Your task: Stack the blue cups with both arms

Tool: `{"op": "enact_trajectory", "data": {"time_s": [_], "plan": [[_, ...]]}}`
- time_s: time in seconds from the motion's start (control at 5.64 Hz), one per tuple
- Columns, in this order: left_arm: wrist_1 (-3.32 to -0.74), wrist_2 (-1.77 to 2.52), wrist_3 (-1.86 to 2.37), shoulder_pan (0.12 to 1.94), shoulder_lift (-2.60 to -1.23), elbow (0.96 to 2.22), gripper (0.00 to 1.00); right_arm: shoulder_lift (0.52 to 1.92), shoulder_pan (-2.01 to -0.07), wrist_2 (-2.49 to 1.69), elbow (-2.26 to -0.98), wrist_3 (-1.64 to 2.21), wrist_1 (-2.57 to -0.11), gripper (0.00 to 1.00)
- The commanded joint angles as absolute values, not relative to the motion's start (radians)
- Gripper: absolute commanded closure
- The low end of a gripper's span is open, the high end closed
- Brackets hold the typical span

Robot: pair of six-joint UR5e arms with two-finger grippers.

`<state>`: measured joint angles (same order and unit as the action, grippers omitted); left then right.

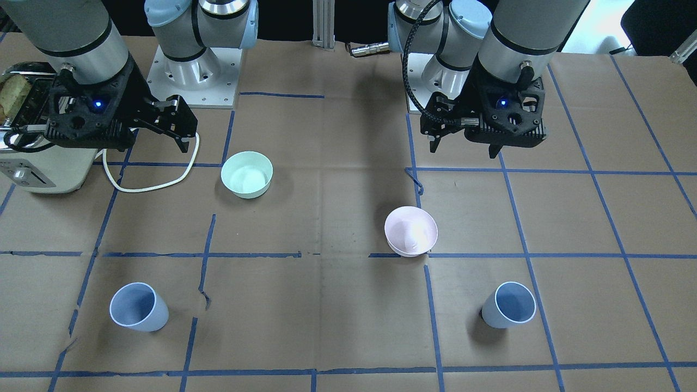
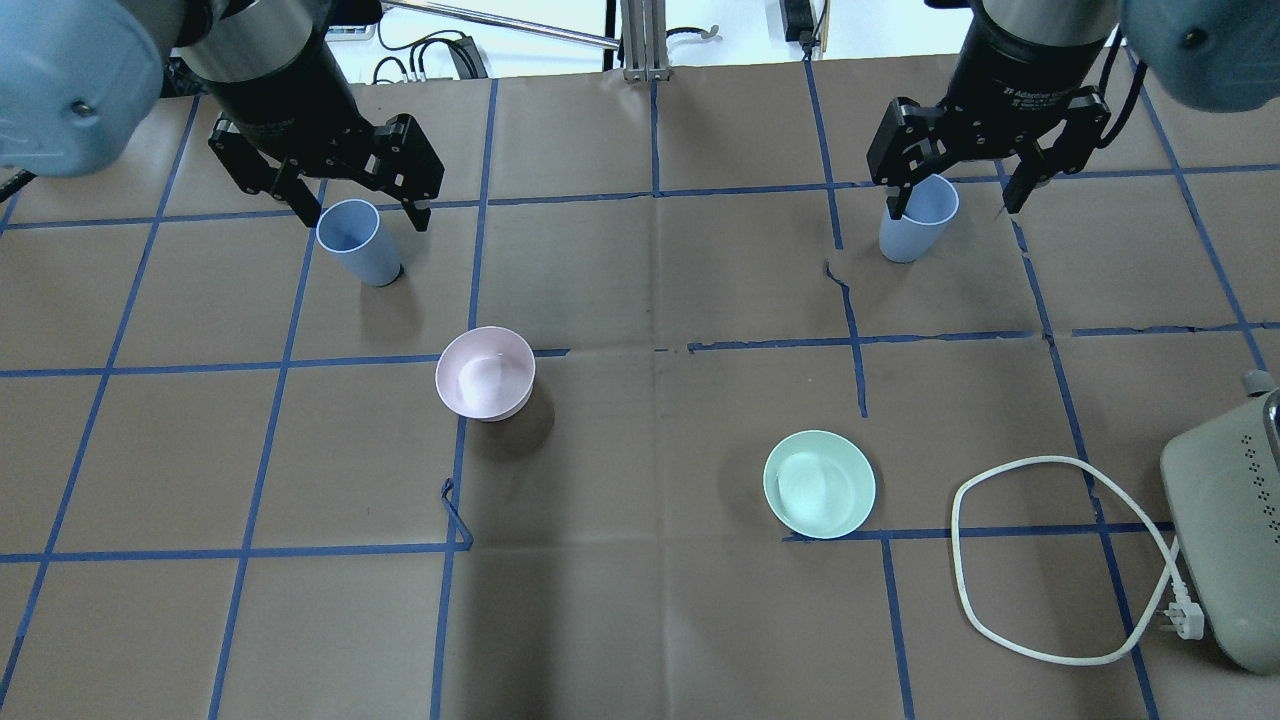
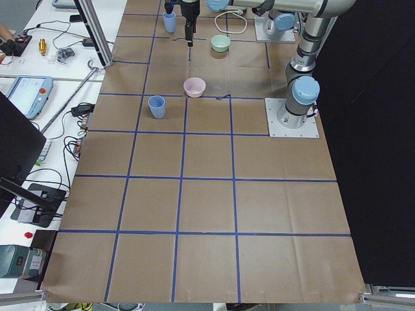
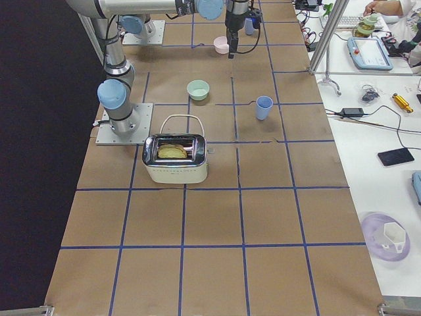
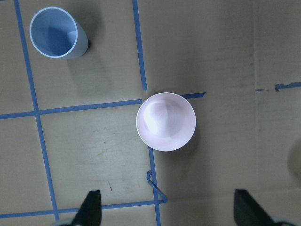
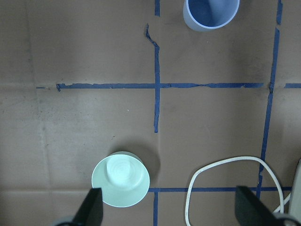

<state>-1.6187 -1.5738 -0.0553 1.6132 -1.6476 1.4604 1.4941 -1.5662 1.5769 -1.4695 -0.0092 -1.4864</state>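
Two pale blue cups stand upright on the brown table. One cup is on my left side. The other cup is on my right side. My left gripper is open and empty, high above the table; its wrist view looks down on the pink bowl with the cup ahead to the left. My right gripper is open and empty, also high up, with its cup ahead.
A pink bowl sits left of centre. A mint-green bowl sits right of centre. A cream toaster with toast in it and its looped white cord lie on the right side.
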Motion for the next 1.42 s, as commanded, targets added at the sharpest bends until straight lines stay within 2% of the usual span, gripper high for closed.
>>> {"op": "enact_trajectory", "data": {"time_s": [0.0,0.71,0.89,1.24], "plan": [[-1.617,-1.572,-0.055,1.614,-1.647,1.460,0.01,1.494,-1.565,1.575,-1.470,-0.009,-1.486,0.00],[-1.618,-1.574,-0.058,1.611,-1.640,1.456,0.01,1.451,-1.537,1.566,-1.462,-0.059,-1.511,0.00],[-1.618,-1.565,-0.058,1.611,-1.637,1.448,0.01,1.386,-1.470,1.568,-1.428,-0.151,-1.584,0.00],[-1.593,-1.577,-0.061,1.606,-1.666,1.468,0.01,1.222,-1.384,1.568,-1.265,-0.311,-1.586,0.00]]}}
